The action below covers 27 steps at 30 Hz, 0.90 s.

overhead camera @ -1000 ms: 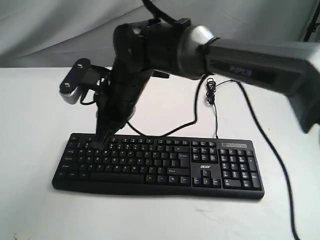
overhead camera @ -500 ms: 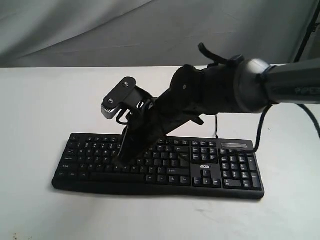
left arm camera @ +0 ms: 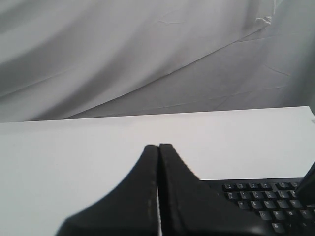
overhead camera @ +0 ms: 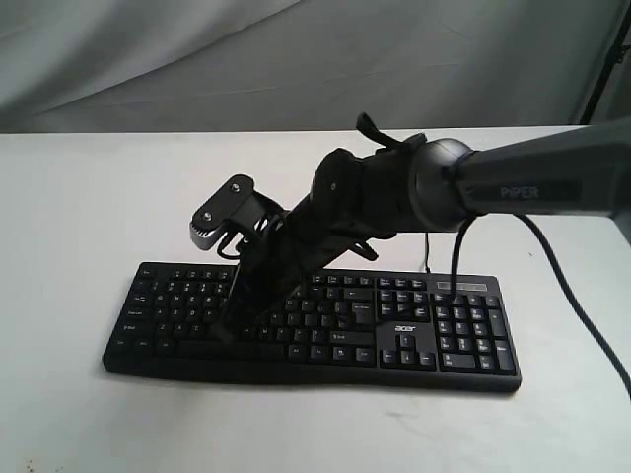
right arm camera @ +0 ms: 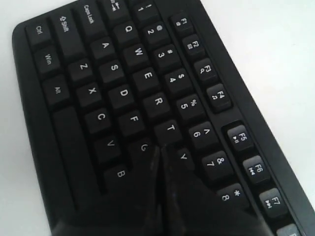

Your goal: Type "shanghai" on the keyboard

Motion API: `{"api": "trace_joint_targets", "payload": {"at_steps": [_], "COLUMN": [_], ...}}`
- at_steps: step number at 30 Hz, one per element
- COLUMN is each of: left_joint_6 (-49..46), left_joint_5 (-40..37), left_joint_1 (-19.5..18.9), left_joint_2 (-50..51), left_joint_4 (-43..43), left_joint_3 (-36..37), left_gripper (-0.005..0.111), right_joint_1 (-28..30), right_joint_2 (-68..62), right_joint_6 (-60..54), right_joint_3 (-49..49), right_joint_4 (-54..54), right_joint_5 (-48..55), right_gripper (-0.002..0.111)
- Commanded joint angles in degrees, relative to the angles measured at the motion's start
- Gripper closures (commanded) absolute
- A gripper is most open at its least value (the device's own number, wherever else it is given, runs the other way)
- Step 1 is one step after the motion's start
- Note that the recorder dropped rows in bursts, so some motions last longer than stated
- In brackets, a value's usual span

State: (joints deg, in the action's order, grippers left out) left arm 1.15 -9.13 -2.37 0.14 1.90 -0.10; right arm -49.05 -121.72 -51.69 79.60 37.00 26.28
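Note:
The black keyboard (overhead camera: pixel 444 335) lies across the white table, acer logo toward its number pad. My right arm reaches in from the right, and its gripper (overhead camera: pixel 219 330) is shut and angled down onto the left half of the letter keys. Seen from the right wrist, the shut right gripper (right arm camera: pixel 160 147) has its tips at the corner where G, T and Y meet; the H key is hidden under the fingers. Whether a key is pressed down I cannot tell. My left gripper (left arm camera: pixel 158 146) is shut on nothing and hangs above bare table, beside the keyboard (left arm camera: pixel 266 201).
The right arm's thick black cable (overhead camera: pixel 582 315) trails over the table to the right of the keyboard. A thin cable (overhead camera: pixel 427 261) leaves the keyboard's back edge. Grey cloth hangs behind the table (overhead camera: pixel 79 197).
The right gripper swung from the top left number row toward the middle letter keys and sank lower; the arm now lies flatter over the keyboard.

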Motion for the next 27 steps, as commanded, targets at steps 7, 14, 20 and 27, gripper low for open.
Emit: {"api": "trace_joint_targets", "payload": {"at_steps": [7,14,20,27], "left_joint_6": [0.2,0.2,0.2,0.2], "left_joint_5": [0.3,0.3,0.3,0.3], "left_joint_1": [0.4,0.4,0.4,0.4], "left_joint_2": [-0.1,-0.1,-0.1,-0.1], "left_joint_4": [-0.1,-0.1,-0.1,-0.1], "left_joint_3": [0.1,0.1,0.1,0.1], "left_gripper": [0.107,0.107,0.107,0.107], "right_joint_1": [0.5,0.5,0.5,0.5], "right_joint_2": [-0.7,-1.6,-2.2,-2.1], "right_joint_6": [-0.8,-0.9,-0.9,-0.9], "right_joint_3": [0.3,0.3,0.3,0.3], "right_joint_4": [-0.8,-1.0,-1.0,-1.0], "right_joint_5": [1.6,1.2,1.2,0.9], "right_gripper": [0.108,0.108,0.108,0.108]}}
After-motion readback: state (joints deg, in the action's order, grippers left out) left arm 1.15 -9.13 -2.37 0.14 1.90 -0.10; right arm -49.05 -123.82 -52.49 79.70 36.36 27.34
